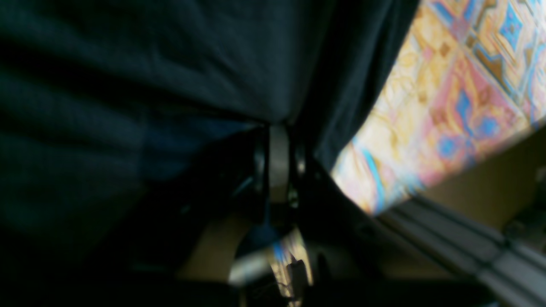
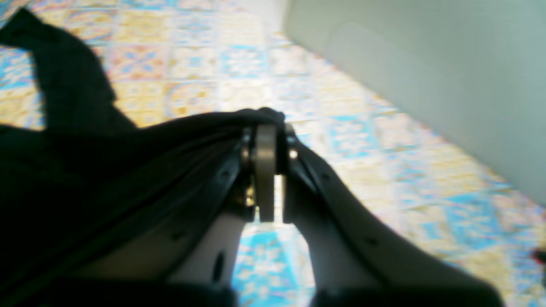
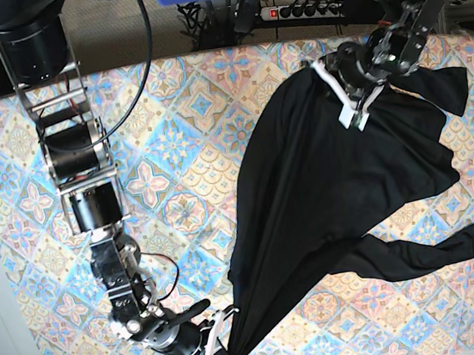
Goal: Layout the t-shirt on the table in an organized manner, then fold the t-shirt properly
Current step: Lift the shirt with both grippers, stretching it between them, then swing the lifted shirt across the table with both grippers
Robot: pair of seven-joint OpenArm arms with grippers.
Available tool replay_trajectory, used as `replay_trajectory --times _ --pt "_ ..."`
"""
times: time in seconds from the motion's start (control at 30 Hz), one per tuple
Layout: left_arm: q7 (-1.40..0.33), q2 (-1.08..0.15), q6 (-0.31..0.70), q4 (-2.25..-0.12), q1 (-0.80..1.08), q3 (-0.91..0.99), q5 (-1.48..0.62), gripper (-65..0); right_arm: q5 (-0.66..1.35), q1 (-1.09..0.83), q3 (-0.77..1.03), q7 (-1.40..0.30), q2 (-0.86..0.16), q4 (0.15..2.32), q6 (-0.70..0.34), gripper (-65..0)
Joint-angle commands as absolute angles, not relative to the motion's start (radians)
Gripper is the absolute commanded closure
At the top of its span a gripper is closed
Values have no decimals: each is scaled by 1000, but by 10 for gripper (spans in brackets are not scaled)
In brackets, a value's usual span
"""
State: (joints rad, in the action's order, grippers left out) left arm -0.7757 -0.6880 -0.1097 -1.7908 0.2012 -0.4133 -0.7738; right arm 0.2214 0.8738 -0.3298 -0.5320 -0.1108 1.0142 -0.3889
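Left gripper [image 3: 351,104] clamped on plain black soft-fabric t-shirt [image 3: 334,191] near far right edge of wide tile-patterned table [image 3: 176,107]; right gripper [image 3: 217,350] pinched shut on garment's tapered end at near edge. Cloth stretched diagonally between, one sleeve trailing toward right edge.

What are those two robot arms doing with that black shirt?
The two arms are stretching a black t-shirt out over the patterned table. The left gripper pinches one part of the shirt near the far side, and the right gripper pinches another part near the front edge. The cloth runs taut between them, while one sleeve trails loose. The shirt is not laid flat yet, so folding has not started.
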Motion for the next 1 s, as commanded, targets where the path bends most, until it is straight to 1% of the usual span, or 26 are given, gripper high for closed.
replay_trajectory --times 0.0,0.1,0.17,0.37,0.5,0.6,0.77,0.87,0.97 --pt "-768 -684 -111 -1762 163 -424 -757 0 236 937 -321 -501 -111 1036 -378 0" --pt "-762 -627 -111 -1629 71 -443 -720 0 239 963 -321 -529 -111 1043 -380 0" --pt "-762 -567 -111 -1531 1 -443 -685 0 285 972 -321 -533 -113 1043 -380 0" --pt "-753 -407 -111 -1267 -202 -443 -522 0 453 967 -320 -549 -208 1075 -380 0" --pt "-624 -332 -111 -1052 -341 -443 -415 0 487 964 -320 -582 -240 1106 -380 0" --pt "-518 -277 -111 -874 -466 -443 -341 0 506 964 -320 -593 -283 1145 -380 0" --pt "-400 -251 -116 -642 -651 -437 -288 0 541 914 -315 -619 -361 1198 -380 0" --pt "-354 -268 -119 -579 -734 -437 -286 0 541 862 -268 -622 -383 1231 -380 0" --pt "-351 -312 -119 -573 -783 -435 -292 0 542 812 -234 -622 -387 1256 -380 0"
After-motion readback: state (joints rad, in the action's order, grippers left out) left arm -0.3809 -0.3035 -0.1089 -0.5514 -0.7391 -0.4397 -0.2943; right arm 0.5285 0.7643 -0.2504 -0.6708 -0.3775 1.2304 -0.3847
